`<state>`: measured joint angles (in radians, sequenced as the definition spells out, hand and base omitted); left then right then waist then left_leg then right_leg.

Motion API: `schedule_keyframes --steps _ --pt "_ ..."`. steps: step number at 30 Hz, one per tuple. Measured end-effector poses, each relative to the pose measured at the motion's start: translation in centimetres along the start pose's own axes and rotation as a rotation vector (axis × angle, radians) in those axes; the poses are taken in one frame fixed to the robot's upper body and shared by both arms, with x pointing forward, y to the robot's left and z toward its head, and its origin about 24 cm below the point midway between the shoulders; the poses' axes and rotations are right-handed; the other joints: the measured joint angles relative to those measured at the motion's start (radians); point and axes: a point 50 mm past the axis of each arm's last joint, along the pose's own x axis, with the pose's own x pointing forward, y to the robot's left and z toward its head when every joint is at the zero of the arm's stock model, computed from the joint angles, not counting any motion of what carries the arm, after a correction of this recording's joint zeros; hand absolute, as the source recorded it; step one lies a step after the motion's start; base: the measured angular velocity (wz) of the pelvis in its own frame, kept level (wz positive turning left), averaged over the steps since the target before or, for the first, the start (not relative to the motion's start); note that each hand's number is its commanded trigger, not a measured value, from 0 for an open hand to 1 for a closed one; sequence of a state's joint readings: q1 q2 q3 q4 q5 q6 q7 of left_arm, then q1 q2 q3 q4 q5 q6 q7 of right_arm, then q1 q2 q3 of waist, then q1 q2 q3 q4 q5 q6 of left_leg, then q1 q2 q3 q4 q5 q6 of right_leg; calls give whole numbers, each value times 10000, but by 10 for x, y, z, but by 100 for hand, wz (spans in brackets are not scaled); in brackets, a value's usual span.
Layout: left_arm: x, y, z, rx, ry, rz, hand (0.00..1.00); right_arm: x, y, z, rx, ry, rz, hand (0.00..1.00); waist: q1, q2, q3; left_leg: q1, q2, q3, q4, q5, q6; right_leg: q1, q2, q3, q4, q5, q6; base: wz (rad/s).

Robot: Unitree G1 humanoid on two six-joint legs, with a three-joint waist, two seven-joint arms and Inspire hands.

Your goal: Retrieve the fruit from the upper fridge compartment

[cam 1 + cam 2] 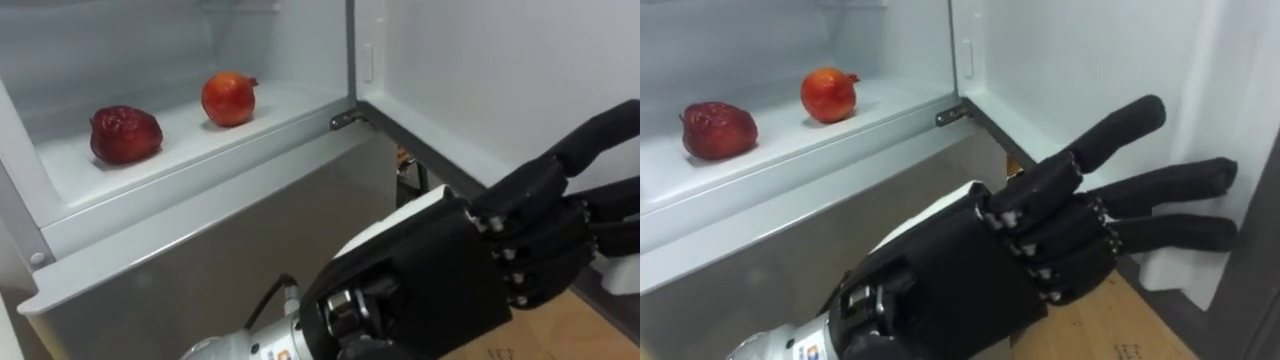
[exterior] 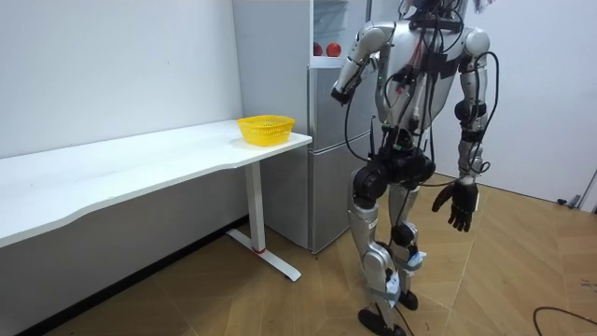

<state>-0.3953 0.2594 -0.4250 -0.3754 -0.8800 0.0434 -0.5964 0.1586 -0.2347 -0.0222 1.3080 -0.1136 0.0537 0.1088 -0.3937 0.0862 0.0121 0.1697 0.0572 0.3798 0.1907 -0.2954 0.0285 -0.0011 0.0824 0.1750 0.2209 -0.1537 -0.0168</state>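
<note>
Two fruits lie on the shelf (image 1: 185, 142) of the open upper fridge, well apart: a pomegranate (image 1: 229, 98) toward its back right corner and a dark red fruit (image 1: 125, 134) nearer its left edge. The left hand (image 1: 420, 275) hovers below the shelf's front edge, fingers straight and empty. The right hand (image 2: 460, 203) hangs relaxed. The pomegranate looks smooth, round and likely to roll, so I would cup it from the sides rather than pinch it.
</note>
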Motion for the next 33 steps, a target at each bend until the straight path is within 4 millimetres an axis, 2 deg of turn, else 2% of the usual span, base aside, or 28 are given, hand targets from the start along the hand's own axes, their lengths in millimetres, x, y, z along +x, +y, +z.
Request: schedule_keyframes --steps 4,6,10,11,13,16,20,22,24,25,26,31,33 --pt "0 -2 19 348 -658 57 0 0 -3 -1 5 -31 -243 0 260 3 -5 -23 -3 -244 -8 13 -20 17 -28 -184 25 -5 -13 14" --pt "-2 -4 43 859 -1572 14 0 0 -3 0 -100 -33 -309 0 667 -39 -13 -22 -13 -285 -10 31 -47 -93 -45 -284 218 -69 -39 7" --pt "-10 -13 74 1530 -2989 7 0 0 0 -2 -159 51 -446 0 1314 -206 -27 30 -21 -601 -17 65 -98 -84 -103 -612 359 -153 -89 23" --pt "-11 -14 76 1622 -3087 17 0 0 1 -2 -171 54 -465 0 1398 -244 -26 52 -20 -669 -17 70 -105 -40 -111 -676 347 -154 -94 27" --pt "-12 -17 82 1800 -3349 60 0 1 6 -5 -110 141 -567 0 1674 -378 -76 142 -21 -860 -12 87 -131 147 -127 -915 291 -190 -138 31" --pt "-17 -18 86 2031 -3619 323 0 1 6 -1 -404 14 -696 0 2011 -376 -130 122 -18 -1041 11 94 -143 266 -179 -1055 207 -197 -152 16" --pt "-32 -16 94 2634 -3806 1326 0 1 9 -1 -565 -21 -830 0 2568 -348 -169 -25 -38 -1439 141 110 -146 289 -285 -1493 183 -202 -165 28" --pt "-40 -13 99 3263 -3765 2091 0 1 11 -5 -623 90 -850 0 2797 -369 -176 -17 -145 -1649 110 176 -153 385 -288 -1649 177 -224 -184 32" --pt "-53 -8 109 4169 -3805 3430 0 1 12 -9 -730 66 -832 0 3161 -356 -187 -31 -171 -1859 65 229 -169 449 -320 -1802 146 -243 -201 22" --pt "-58 -6 111 4465 -3778 3837 0 1 13 -10 -834 57 -829 0 3218 -363 -184 -28 -176 -1928 67 235 -176 491 -329 -1865 143 -255 -214 31" --pt "-68 -5 117 5116 -3681 4701 0 1 13 -8 -1011 -31 -850 0 3341 -363 -189 -41 -182 -2051 68 240 -184 586 -424 -2063 141 -308 -240 34" --pt "-117 -4 131 7939 -2645 8799 0 -1 17 -21 -1060 55 -1052 0 4096 -342 -213 -34 -216 -2610 78 280 -242 799 -476 -2556 -29 -385 -281 35" --pt "-144 -9 134 9208 -1769 10877 0 -2 15 -24 -910 182 -1221 0 4387 -335 -215 -108 -252 -2976 84 297 -261 940 -532 -2874 -174 -401 -292 42"
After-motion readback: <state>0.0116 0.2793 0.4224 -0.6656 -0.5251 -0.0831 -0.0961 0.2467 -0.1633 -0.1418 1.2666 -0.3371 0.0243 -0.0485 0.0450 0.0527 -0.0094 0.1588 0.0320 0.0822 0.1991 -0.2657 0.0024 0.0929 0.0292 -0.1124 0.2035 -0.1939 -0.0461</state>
